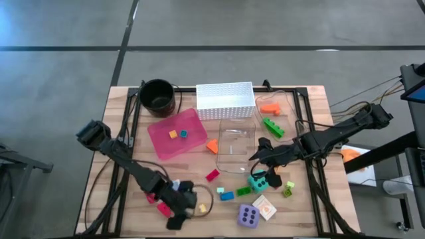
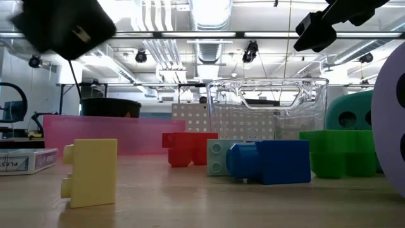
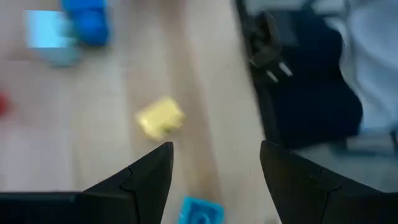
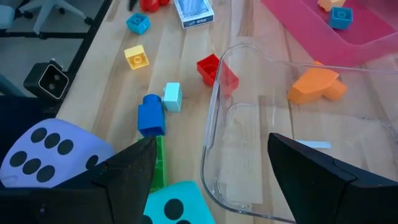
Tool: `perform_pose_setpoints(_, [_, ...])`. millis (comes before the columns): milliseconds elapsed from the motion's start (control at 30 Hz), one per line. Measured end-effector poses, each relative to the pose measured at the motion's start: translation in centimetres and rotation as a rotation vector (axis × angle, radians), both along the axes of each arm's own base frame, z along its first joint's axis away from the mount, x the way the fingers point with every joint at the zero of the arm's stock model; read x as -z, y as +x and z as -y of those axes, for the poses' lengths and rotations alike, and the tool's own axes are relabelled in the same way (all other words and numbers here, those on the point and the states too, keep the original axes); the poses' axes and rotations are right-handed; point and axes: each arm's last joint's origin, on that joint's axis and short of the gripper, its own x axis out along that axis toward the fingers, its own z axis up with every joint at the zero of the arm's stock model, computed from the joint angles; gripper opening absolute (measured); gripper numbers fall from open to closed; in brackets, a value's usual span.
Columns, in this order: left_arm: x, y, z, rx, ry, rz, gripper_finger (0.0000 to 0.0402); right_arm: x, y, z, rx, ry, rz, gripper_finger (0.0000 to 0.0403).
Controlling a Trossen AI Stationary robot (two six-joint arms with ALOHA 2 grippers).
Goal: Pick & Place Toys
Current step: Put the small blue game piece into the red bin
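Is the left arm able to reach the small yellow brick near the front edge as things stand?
Probably yes. The left gripper is open, hanging above the table, and the yellow brick lies just ahead of its fingertips on bare wood. Nothing stands between them; a blue brick lies nearby but aside.

light: bright, even, from ceiling strip lamps (image 2: 209, 12);
shadows: soft;
blur: left wrist view smeared, yellow brick (image 3: 160, 117) fuzzy

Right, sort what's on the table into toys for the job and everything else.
Toys for the job:
- purple dotted die
- teal dotted die
- small yellow plastic brick
- blue plastic brick
- orange plastic brick

Everything else:
- black round pot
- pink plastic tray
- white perforated basket
- clear plastic tub
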Motion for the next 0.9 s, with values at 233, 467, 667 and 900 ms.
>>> perform_pose_setpoints(233, [1.9,-2.5,1.6,0.144,0.055,0.017,0.0242,0.0,0.0,0.0,0.000,-0.001,-0.001,0.0306])
perform_pose_setpoints(467, [3.7,-3.6,1.4,0.135,0.090,0.044,0.0238,0.1,0.0,0.0,0.000,-0.002,-0.004,0.0306])
perform_pose_setpoints(667, [5.1,-3.6,1.5,0.129,0.109,0.044,0.0237,0.1,0.0,0.0,0.000,-0.001,-0.004,0.0306])
perform_pose_setpoints(900, [6.4,-3.6,1.7,0.138,0.141,0.010,0.0236,0.1,0.0,0.0,0.000,-0.002,-0.004,0.0306])
